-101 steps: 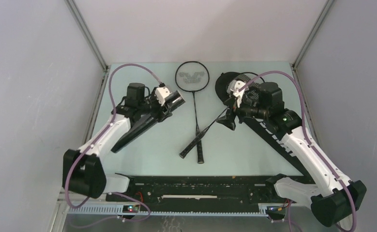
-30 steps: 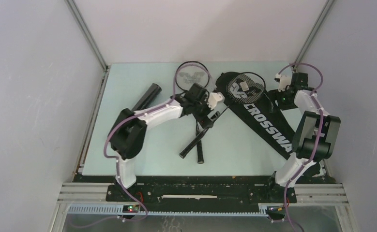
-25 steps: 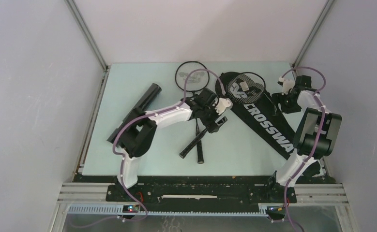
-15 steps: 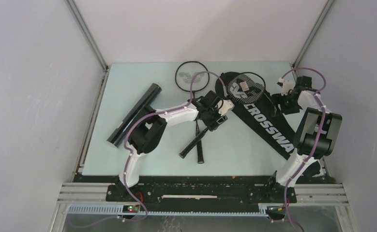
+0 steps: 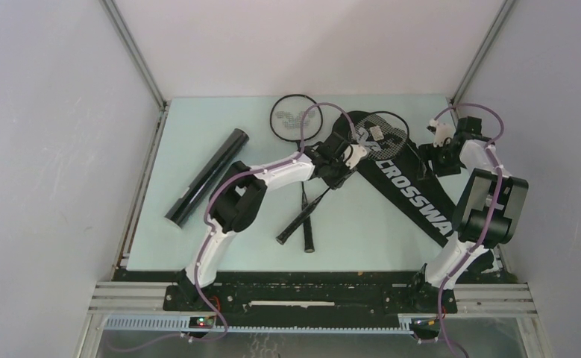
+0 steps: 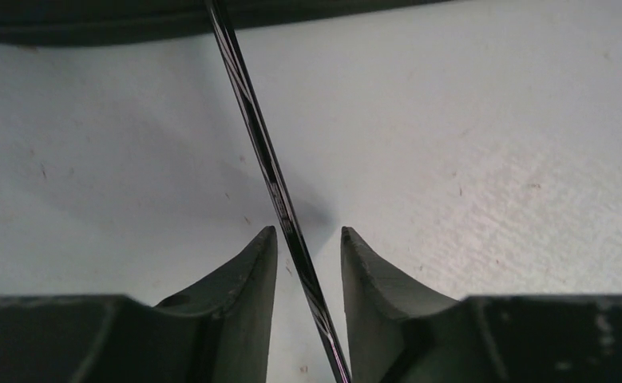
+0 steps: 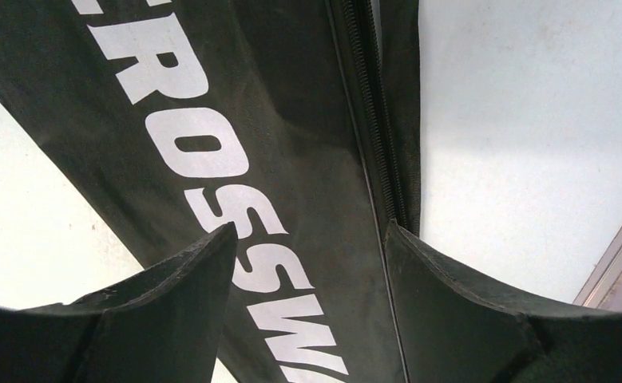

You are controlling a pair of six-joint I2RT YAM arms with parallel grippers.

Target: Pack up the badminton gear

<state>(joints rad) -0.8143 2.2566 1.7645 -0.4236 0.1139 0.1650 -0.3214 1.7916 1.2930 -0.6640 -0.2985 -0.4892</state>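
Lying across the pale tabletop [image 5: 391,239] between white walls [image 5: 48,149], the CROSSWAY bag [image 5: 414,190] bears one racket [image 5: 380,133] head. The tube [image 5: 207,177], earlier held, rests at left. The left fingers [image 6: 243,287], narrower than a second ago, straddle that racket's shaft, not yet clamped; the right fingers [image 7: 172,295] gape empty over the bag's zipper.

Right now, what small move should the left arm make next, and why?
Probably close the left gripper on the racket shaft. Its jaws stand either side of the shaft with small gaps, not yet gripping it; a firm hold seems needed before moving the racket into the bag.
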